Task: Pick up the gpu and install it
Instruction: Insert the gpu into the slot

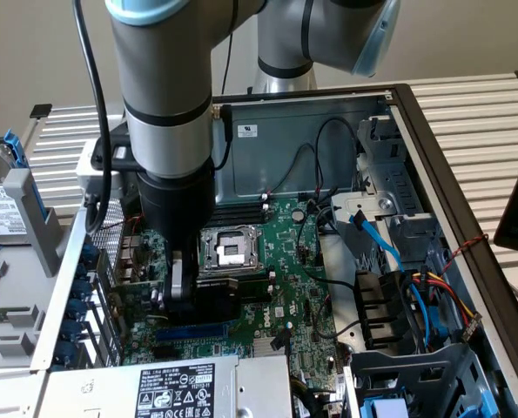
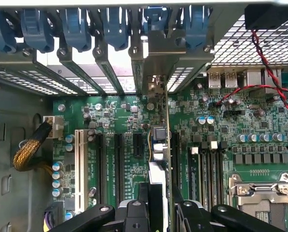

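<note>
The gpu (image 2: 159, 145) stands on edge over the motherboard (image 2: 114, 113), seen as a thin upright strip. It is clamped at its near end between the black fingers (image 2: 135, 212) of the gripper (image 2: 157, 205), which are closed on the card from both sides. Its far end runs to the rear wall of the case, where its silver bracket (image 2: 156, 60) stands in one of the openings among the slot covers (image 2: 105, 65), under the row of blue clips (image 2: 76, 26). The card lies along the line of the expansion slots, between a short black slot (image 2: 136, 145) and a long black one (image 2: 175, 166); whether its edge is seated in a slot cannot be told. Beyond the short slot are two more black slots (image 2: 99, 169) and a white one (image 2: 78, 169). On the other side are the memory slots (image 2: 202, 174) and the CPU socket (image 2: 262, 198). A red and black twisted wire (image 2: 267, 55) crosses the rear ports close to the bracket, and a braided yellow cable (image 2: 30, 150) enters at the board's left edge in the wrist view. In the exterior view the gripper (image 1: 182, 300) is low inside the case, just to the exterior view's left of the CPU socket (image 1: 228, 251) and above a blue slot (image 1: 193, 332), with the arm hiding part of the card. A power supply (image 1: 171, 387) sits just in front, and a blue cable (image 1: 376, 235) and black cables (image 1: 328, 174) lie towards the exterior view's right, well apart from the gripper.
</note>
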